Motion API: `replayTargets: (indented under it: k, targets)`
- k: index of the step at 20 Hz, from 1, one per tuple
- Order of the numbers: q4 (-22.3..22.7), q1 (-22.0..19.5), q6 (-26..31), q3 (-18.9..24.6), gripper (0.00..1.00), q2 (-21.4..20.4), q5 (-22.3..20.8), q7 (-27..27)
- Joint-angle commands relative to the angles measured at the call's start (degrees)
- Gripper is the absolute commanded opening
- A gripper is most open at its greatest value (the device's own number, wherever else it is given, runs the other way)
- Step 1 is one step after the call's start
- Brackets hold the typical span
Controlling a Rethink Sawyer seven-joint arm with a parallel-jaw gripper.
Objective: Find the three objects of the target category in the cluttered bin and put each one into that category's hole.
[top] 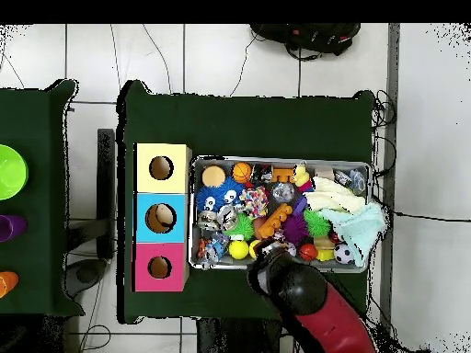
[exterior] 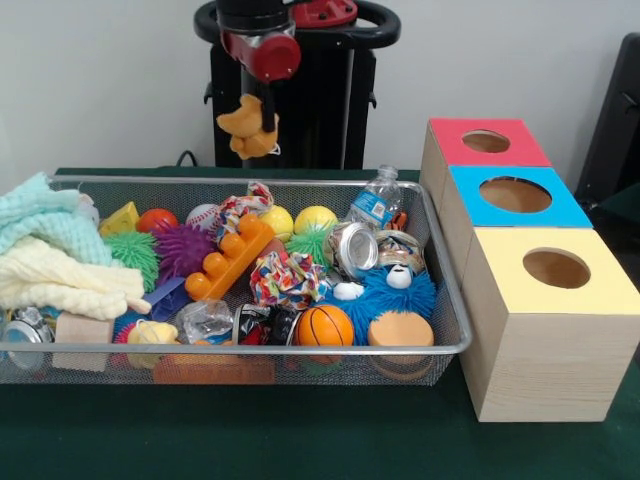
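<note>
My gripper [exterior: 258, 112] hangs above the far rim of the wire mesh bin [exterior: 300, 350], shut on a yellow plush toy [exterior: 243, 122] that dangles clear of the clutter. In the overhead view my red arm [top: 299, 290] covers the gripper and the held toy at the bin's [top: 281, 161] far edge. A yellow duck [exterior: 150, 333] lies at the bin's front left, partly buried; it also shows in the overhead view [top: 302, 176]. A second duck is hidden. The red-topped box's hole [exterior: 486, 141] [top: 160, 267] lies to the right of the bin, farthest back.
The blue-topped box [exterior: 515, 195] and the yellow-topped box [exterior: 555, 268] stand in a row in front of the red one. The bin holds towels [exterior: 50, 250], an orange basketball [exterior: 325, 325], yellow balls [exterior: 315, 218], a water bottle [exterior: 375, 200] and a blue furry toy [exterior: 395, 290].
</note>
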Motion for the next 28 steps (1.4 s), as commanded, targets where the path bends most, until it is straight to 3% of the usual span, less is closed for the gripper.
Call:
replayTargets:
  k: [1,9,14,19,24,28]
  targets:
    - [-7.67,-0.44,3.45,-3.53,0.00,1.52,2.46,14.00]
    - [-13.47,5.56,-0.67,-2.47,0.00,8.96,11.11,22.59]
    - [-18.21,8.64,0.70,-3.03,0.00,11.84,15.97,26.67]
    - [-21.93,10.86,3.85,-4.94,0.00,13.73,16.96,29.50]
    - [-22.98,11.87,4.64,-5.19,0.00,14.17,16.92,31.13]
    - [-20.24,14.52,8.76,-4.76,0.00,9.33,17.43,35.08]
